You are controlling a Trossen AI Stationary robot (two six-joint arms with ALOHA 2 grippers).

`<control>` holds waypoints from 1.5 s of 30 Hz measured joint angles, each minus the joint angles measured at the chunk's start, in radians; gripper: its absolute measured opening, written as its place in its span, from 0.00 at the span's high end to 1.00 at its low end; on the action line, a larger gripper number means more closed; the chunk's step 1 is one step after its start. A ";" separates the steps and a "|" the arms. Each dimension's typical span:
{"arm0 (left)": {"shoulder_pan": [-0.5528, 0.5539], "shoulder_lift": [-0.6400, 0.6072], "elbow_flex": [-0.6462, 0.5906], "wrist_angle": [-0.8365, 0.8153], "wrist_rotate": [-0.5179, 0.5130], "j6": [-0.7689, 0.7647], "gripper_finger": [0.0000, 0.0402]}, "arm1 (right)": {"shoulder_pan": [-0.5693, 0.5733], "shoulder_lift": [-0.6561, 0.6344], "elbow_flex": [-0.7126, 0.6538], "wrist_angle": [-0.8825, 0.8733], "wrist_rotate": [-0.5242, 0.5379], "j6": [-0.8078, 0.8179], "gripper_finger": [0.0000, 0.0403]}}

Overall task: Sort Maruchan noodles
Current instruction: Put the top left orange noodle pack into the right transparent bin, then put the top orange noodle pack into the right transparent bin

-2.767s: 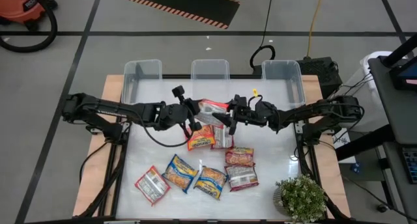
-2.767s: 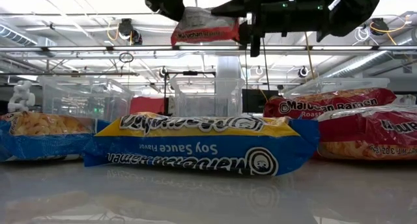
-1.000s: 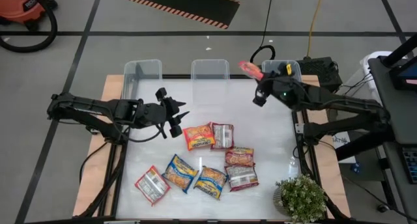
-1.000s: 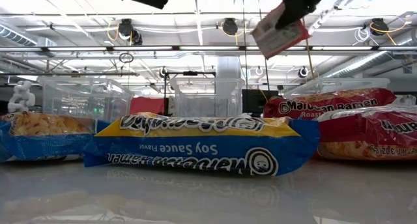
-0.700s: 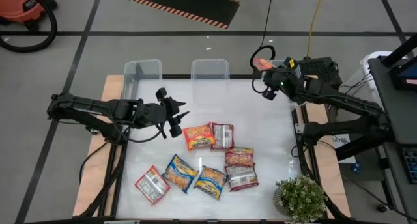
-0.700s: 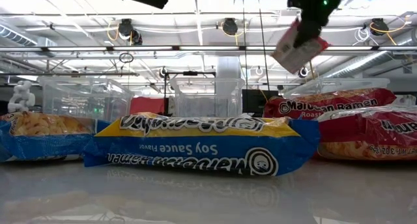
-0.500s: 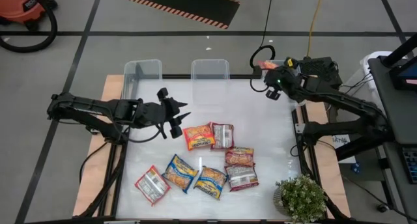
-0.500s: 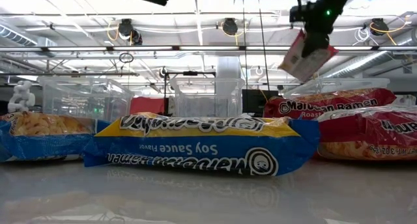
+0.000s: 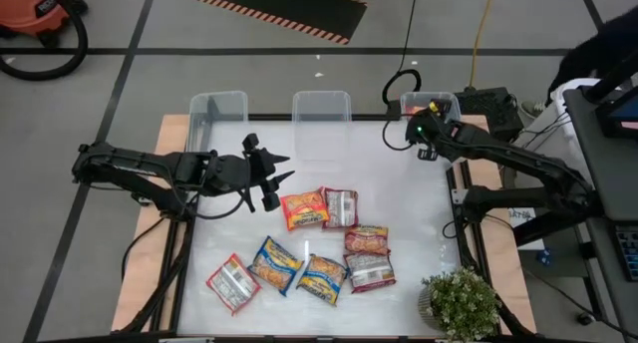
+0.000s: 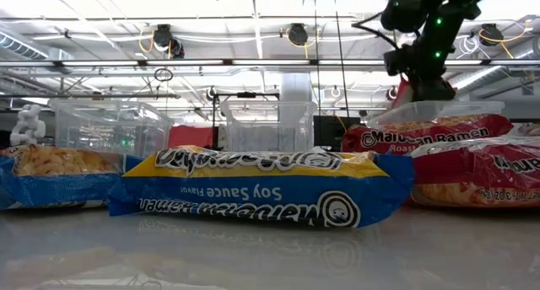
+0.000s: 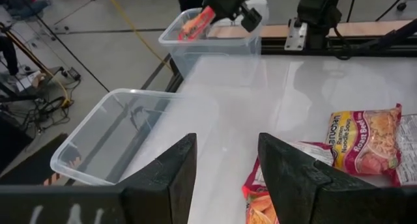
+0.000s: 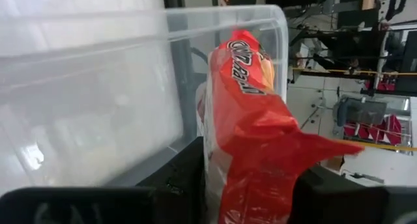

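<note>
My right gripper [image 9: 413, 130] is at the far right, over the clear right bin [image 9: 442, 107], shut on an orange-red Maruchan packet [image 12: 251, 113]. In the left wrist view the packet [image 11: 196, 22] slants down inside that bin [image 11: 215, 42]. My left gripper [image 9: 271, 178] hovers open left of the loose packets, with nothing between its fingers [image 11: 172, 175]. Lying flat on the table are an orange packet [image 9: 306, 208], a maroon-and-white one [image 9: 340, 205], two maroon ones [image 9: 368, 254], two blue-and-yellow ones [image 9: 298, 271] and a red-and-white one [image 9: 232, 283]. My right gripper pinches the orange-red packet between its two fingers near one short end, whose crimped seal [image 12: 306, 149] flares out behind the fingers. The fingers slant down from the table's right side into the bin. The packet tilts downward beyond them; whether its far end [image 11: 185, 32] touches the bin, I cannot tell.
Two more clear bins stand along the far edge, one in the middle [image 9: 321, 109] and one at the left [image 9: 214, 112]. A potted plant [image 9: 460, 303] stands at the near right corner. Bare tabletop lies between the bins and the packets.
My right gripper has carried the orange-red packet toward the table's far right and down, rolling its wrist. The packet was high above the table; it now sits tilted within the right bin's walls.
</note>
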 joint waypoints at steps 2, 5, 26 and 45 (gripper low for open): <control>0.000 0.000 0.000 0.008 0.000 0.003 0.58 | -0.012 -0.002 -0.014 0.028 0.001 -0.015 0.68; 0.000 0.000 0.000 0.022 0.001 0.008 0.58 | -0.026 0.000 -0.041 0.042 0.001 -0.041 0.63; 0.000 0.000 0.000 0.023 0.001 0.015 0.58 | -0.054 -0.042 -0.072 0.039 -0.001 -0.031 0.45; -0.024 0.000 -0.030 -0.042 0.092 -0.097 0.58 | 0.230 -0.229 0.079 -0.112 0.005 0.349 0.44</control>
